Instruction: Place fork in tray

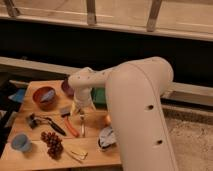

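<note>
The fork (82,126) is a thin pale metal piece lying lengthwise on the wooden table (30,159), just right of the orange-handled tool (72,127). My gripper (80,111) hangs from the white arm directly over the fork's far end, well clear of the table. The green tray (99,95) lies behind the gripper at the back of the table. Only a small part of it shows, as the arm hides the rest.
A purple bowl (65,88) and a brown bowl (44,96) stand at the back left. A black-handled utensil (46,123), grapes (52,143), a blue cup (20,142), a yellow piece (77,153), an orange fruit (107,119) and a crumpled white item (106,136) lie around the fork.
</note>
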Robot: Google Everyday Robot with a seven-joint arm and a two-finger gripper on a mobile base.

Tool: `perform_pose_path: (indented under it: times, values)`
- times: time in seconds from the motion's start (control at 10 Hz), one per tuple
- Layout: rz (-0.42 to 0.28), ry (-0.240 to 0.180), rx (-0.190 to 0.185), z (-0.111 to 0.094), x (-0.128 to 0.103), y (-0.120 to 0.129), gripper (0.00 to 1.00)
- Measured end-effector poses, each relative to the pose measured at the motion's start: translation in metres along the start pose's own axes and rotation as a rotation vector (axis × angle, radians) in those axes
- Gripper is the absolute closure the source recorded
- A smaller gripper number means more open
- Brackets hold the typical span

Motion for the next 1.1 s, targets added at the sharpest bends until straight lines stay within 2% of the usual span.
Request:
perform_pose_path:
  times: [0.3,1.1]
  values:
    - [0.020,0.046,-0.003,0.023,0.007,-0.002,0.20]
    - [0.065,0.103,-0.019,0.050,0.017,-0.006,0.21]
